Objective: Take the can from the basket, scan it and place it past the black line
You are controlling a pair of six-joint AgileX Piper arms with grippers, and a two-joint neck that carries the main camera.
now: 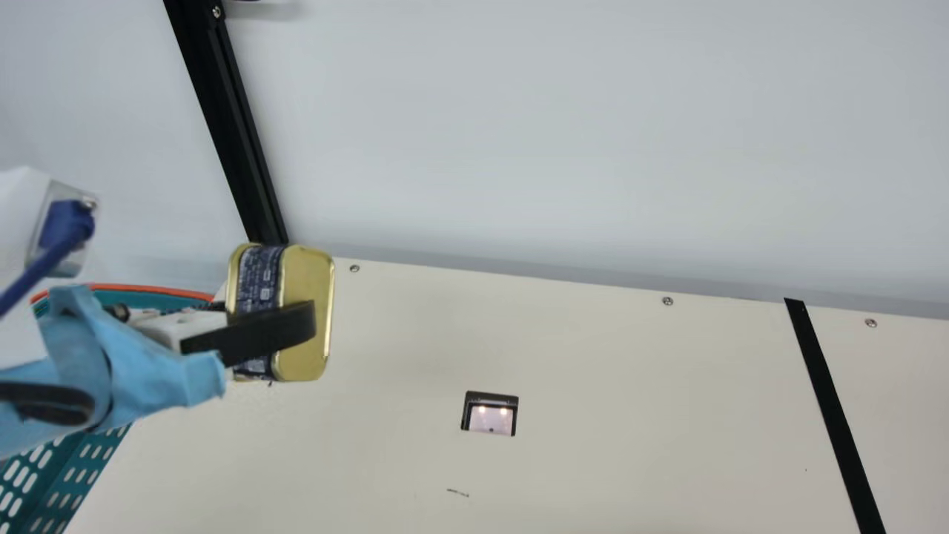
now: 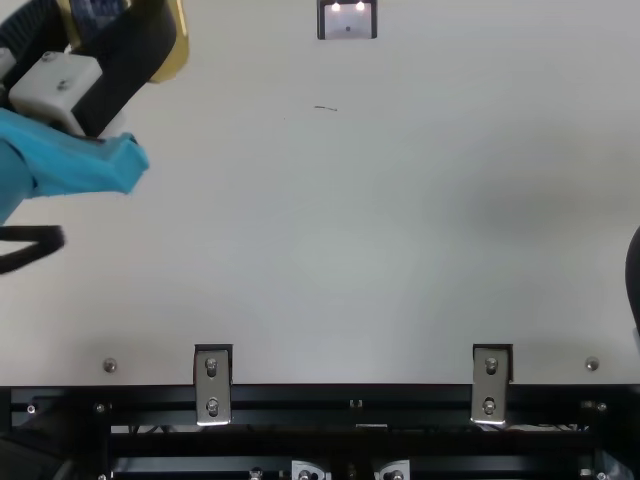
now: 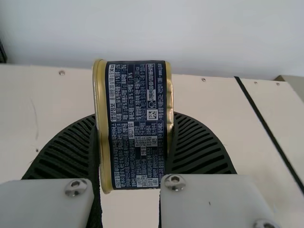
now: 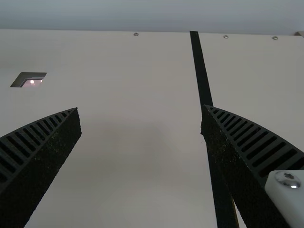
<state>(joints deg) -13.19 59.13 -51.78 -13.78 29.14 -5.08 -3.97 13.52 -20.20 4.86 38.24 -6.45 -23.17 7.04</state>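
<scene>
Left gripper (image 1: 291,317) fingers grasped the can (image 1: 259,278), left of centre in the main view. Right gripper (image 4: 140,108) fingers stood apart, right wrist view.

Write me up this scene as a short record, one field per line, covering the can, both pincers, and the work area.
can: gold with dark printed label, held up off the table
left pincer: shut on the can
right pincer: open, nothing between its fingers
basket: green, orange rim, at main view's left
scanner window: lit, between basket and black line
stage: can out of basket, not past the line
</scene>
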